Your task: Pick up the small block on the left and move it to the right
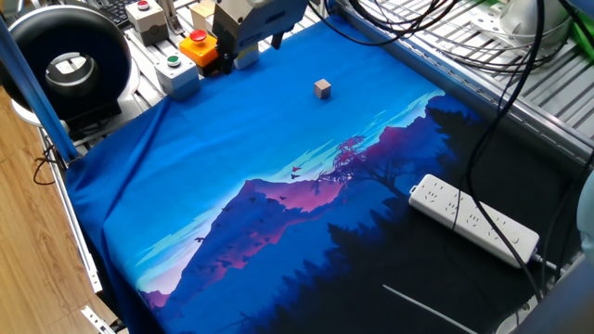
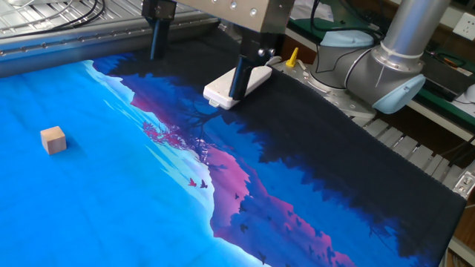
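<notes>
Small tan wooden cube point(image 1: 322, 88) sits alone on the bright blue part of the printed cloth surface point(image 1: 232, 158), nothing touching it. End effector point(image 2: 199, 65), two dark fingers under a metal body, hangs above the cloth with fingers spread wide and nothing between them.

Key relation: in one fixed view the end effector point(image 1: 246, 42) is up near the grey and orange button boxes point(image 1: 190, 51) at the cloth's far edge; the cube lies well apart from it, toward the lower right of that view. In the other fixed view the cube point(image 2: 53, 139) lies far left of and below the fingers. Cube has no long axis. My read: a lateral move plus descent is needed before any grasp.
</notes>
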